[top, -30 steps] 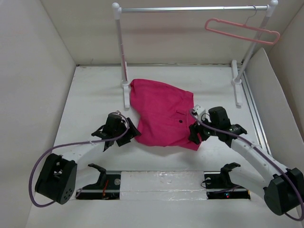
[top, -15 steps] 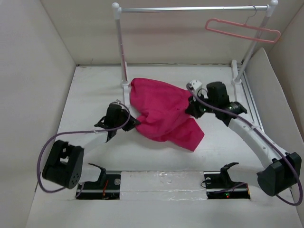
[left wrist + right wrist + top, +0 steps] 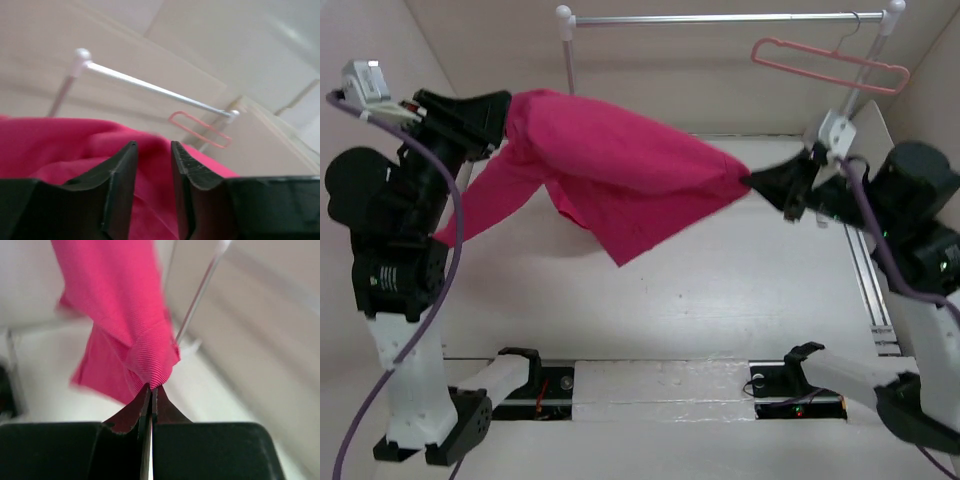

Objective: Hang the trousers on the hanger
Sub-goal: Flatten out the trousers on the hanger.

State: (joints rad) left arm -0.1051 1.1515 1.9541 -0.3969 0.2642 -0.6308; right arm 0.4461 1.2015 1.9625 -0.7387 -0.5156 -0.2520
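top external view: the white tabletop (image 3: 720, 320) lies under everything, walled in by pale panels. above it the trousers (image 3: 620, 160), bright pink, are held in the air, stretched from upper left to middle right between the two arms, with one loose part hanging down at the left and a broad fold sagging from the middle; none of the cloth looks to rest on the tabletop. the left arm (image 3: 395, 250) stands tall at the left edge, and the right arm (image 3: 910, 230) rises at the right. at the back a white-and-silver rail (image 3: 720, 18) runs across, its bar above the cloth. the thin pink hanger (image 3: 820, 65) hangs by its hook near the right end of that rail, tilted, well apart from the trousers and with nothing on it. the left fingers (image 3: 498, 108) hold the upper left end of the trousers; the left wrist view shows them narrow, with pink cloth filling the slim gap. the right fingers (image 3: 760, 184) grip the right end, and in the right wrist view they are pressed tight together on a small bunched corner of cloth, the rest hanging away beyond them.
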